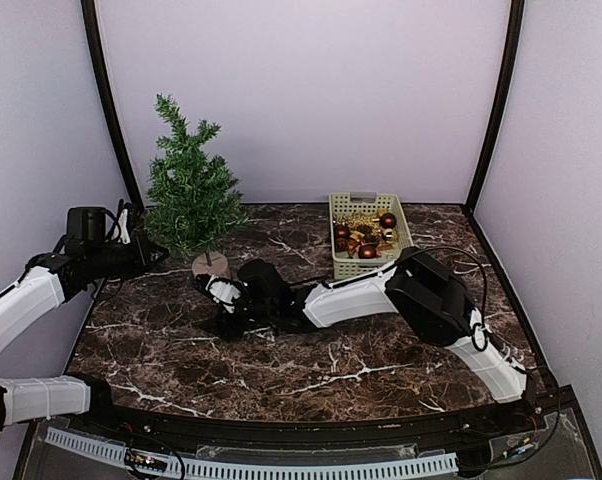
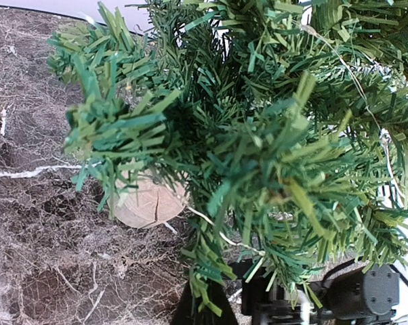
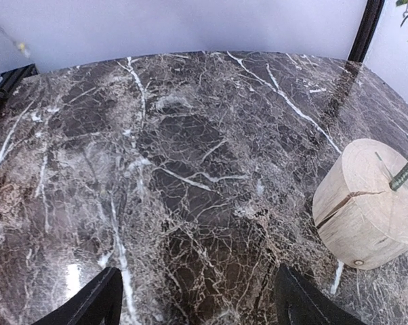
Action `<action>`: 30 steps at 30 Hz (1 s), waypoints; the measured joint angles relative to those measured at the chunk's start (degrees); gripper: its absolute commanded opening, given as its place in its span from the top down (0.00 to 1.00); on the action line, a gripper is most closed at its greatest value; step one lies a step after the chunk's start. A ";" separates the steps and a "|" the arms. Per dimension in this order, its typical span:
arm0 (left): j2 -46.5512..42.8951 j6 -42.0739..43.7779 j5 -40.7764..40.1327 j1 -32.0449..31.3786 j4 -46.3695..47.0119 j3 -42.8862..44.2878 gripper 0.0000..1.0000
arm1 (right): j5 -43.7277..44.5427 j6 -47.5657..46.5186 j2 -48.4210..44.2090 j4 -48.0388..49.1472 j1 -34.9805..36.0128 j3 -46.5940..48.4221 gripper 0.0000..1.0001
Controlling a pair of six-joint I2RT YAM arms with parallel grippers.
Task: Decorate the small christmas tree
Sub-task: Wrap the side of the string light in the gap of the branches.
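Observation:
The small christmas tree (image 1: 186,190) stands at the back left on its round tan stump base (image 1: 209,264). My left gripper (image 1: 153,250) reaches into its lower left branches. In the left wrist view, green needles (image 2: 258,149) fill the frame, and the dark shut jaws (image 2: 205,306) hold a low branch tip. The base (image 2: 148,202) shows behind. My right gripper (image 1: 209,289) is low over the marble, just in front of the base. Its fingers (image 3: 95,305) stand wide open with nothing between them (image 3: 200,313). The stump (image 3: 366,203) lies just behind them.
A pale green basket (image 1: 400,222) with red-brown and gold baubles (image 1: 365,238) sits at the back right. A thin pale thread (image 2: 224,237) runs through the branches. Black frame posts (image 1: 109,100) and pale walls close the back and sides.

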 measured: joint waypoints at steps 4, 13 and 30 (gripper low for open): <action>0.02 0.00 0.79 0.24 0.00 0.00 1.00 | 1.81 -1.49 2.56 -1.42 0.00 2.54 0.38; 0.00 0.02 0.81 0.66 -0.28 0.00 1.00 | 7.17 -1.73 4.72 -0.31 0.00 2.64 1.00; 1.66 3.80 1.18 9.92 -2.58 1.49 1.00 | 12.20 6.58 -33.46 1.18 -1.97 -33.77 1.00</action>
